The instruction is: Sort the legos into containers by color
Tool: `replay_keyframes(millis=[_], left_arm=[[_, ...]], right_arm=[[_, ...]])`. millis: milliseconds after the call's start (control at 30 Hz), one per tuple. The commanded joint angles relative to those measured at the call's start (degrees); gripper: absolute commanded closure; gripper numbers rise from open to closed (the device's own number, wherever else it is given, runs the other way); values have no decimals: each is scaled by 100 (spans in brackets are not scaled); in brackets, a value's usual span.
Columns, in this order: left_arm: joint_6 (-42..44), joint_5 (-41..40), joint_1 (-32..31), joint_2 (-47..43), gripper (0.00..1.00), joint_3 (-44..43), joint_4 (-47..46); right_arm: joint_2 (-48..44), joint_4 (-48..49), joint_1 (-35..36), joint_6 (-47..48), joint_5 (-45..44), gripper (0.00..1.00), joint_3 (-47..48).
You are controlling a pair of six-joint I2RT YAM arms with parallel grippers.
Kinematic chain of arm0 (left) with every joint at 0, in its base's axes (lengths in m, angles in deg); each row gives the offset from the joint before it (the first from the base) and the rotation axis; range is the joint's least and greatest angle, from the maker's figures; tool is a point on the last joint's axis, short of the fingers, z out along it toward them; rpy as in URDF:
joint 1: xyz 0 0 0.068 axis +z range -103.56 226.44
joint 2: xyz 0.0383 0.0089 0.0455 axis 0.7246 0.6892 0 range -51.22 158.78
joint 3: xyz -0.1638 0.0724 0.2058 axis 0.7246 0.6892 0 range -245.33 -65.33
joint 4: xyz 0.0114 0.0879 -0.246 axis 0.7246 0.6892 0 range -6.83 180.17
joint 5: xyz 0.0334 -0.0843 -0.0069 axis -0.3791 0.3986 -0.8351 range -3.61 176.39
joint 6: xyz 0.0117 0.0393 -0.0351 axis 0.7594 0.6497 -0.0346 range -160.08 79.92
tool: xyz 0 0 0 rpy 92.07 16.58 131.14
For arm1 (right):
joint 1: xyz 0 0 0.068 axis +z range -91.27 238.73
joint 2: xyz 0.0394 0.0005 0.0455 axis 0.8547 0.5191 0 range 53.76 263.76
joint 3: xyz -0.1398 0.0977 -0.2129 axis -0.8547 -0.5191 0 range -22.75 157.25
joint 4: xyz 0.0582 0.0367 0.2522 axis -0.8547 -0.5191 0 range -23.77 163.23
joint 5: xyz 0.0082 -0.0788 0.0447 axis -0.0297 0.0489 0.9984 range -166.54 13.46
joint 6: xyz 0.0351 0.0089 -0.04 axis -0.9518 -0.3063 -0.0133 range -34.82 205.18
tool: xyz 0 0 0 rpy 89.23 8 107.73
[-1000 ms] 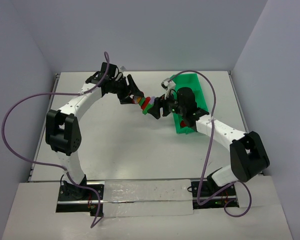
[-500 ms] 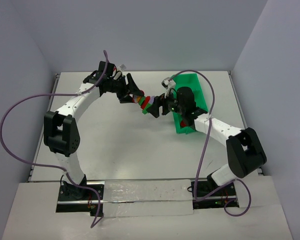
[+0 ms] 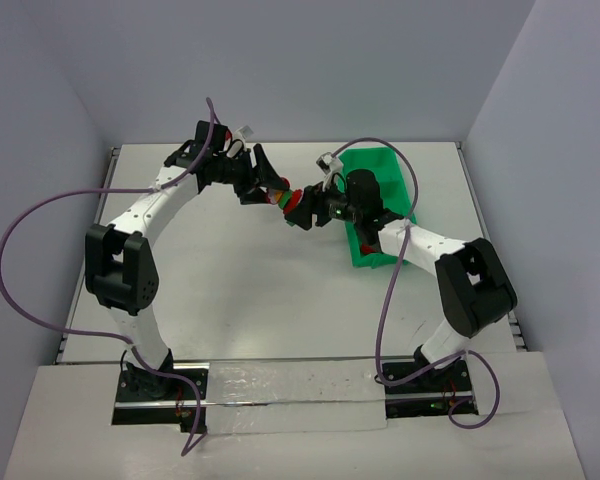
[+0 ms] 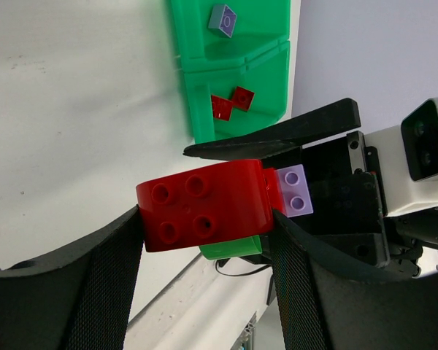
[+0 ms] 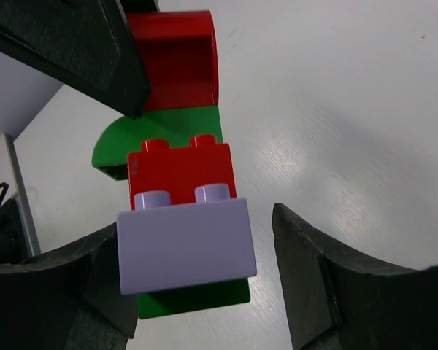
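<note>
- The left hand (image 3: pixel 273 190) is closed on a red four-stud brick (image 4: pixel 204 208). Its two mesh-padded fingers (image 4: pixel 95 284) press against opposite sides of the brick.
- That red brick is one end of a short stack of legos (image 3: pixel 288 200). The stack is held in the air over the table (image 3: pixel 230 270), toward the far edge and about midway across.
- In the right wrist view the stack runs from the red end brick to a green piece (image 5: pixel 168 138), then a red brick with two studs showing (image 5: pixel 181 171), then a lilac brick (image 5: pixel 182 244).
- The right hand (image 3: pixel 302 212) is open and straddles the lilac end of the stack. There is a clear gap between the lilac brick and one finger (image 5: pixel 328 277). The other finger is just beside the brick, and I cannot tell whether it touches.
- The green tray (image 3: pixel 380 165) lies on the table near the far right corner, with its long side along the right edge.
- In the left wrist view one tray compartment holds a single loose lilac brick (image 4: pixel 223 19). The next compartment, past a divider, holds two small red bricks (image 4: pixel 221 108) just beside each other.
</note>
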Motion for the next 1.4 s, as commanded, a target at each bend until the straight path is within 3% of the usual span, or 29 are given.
replay_keyframes(millis=[0, 100, 267, 367, 467, 900, 1033, 1167, 1300, 1367], left_arm=[[68, 290, 21, -302, 100, 10, -331], [91, 290, 21, -293, 100, 24, -311], [153, 295, 16, -263, 100, 63, -278], [209, 283, 29, -236, 100, 48, -230], [234, 279, 67, -232, 100, 48, -181], [170, -221, 663, -487, 100, 419, -60], [105, -372, 663, -491, 100, 546, -93], [233, -1406, 645, -305, 100, 307, 643], [233, -2125, 576, -277, 100, 372, 932], [203, -2206, 566, -349, 100, 466, 908]], right_arm=[[17, 549, 12, -259, 103, 35, 304], [9, 584, 15, -306, 106, 42, 318], [-92, 632, 3, -330, 37, 68, 285], [-183, 637, 13, -343, -19, 90, 192], [-240, 551, 21, -299, -21, 100, 123], [-897, 324, 43, -211, -463, 100, -928], [-631, -761, 327, 285, -1074, 100, -381], [-139, -1668, 513, 265, -1778, 100, 198], [437, -2479, 608, -142, -2229, 80, 892], [706, -3075, 625, -308, -2207, 74, 1286]])
